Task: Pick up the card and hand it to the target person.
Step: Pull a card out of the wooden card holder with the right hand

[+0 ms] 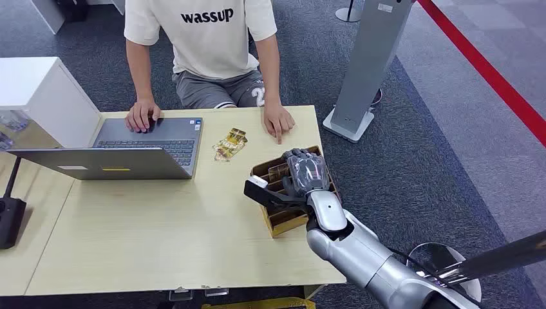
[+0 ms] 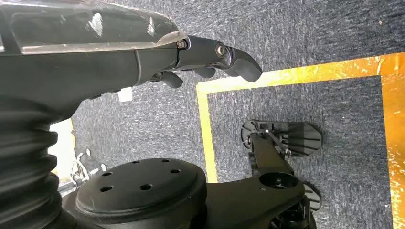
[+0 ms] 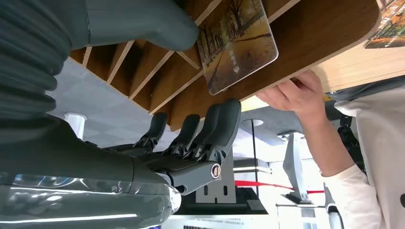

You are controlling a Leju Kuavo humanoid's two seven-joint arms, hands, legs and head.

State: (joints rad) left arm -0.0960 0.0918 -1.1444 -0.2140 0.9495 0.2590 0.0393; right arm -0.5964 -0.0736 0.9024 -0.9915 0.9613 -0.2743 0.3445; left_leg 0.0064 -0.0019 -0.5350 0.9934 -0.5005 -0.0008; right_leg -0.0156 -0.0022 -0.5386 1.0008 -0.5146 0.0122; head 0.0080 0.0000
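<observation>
my right hand [image 3: 191, 95] hangs spread over the slotted wooden card holder [image 1: 283, 219] at the tabletop's right edge, thumb and fingers [image 3: 217, 126] flanking the glossy card [image 3: 236, 43] without contact. it looks thin, stiff and slick, so i'd pinch its exposed top edge.

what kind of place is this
Probably an office or reception-style demo area: a person sits at a wooden desk with a laptop, on grey carpet, with a red barrier belt beside it.

The robot's silver right arm reaches forward, its right hand [image 1: 308, 172] with fingers [image 3: 217, 126] apart, while its left hand [image 2: 143, 57] hangs low, fingers loosely curled.
</observation>
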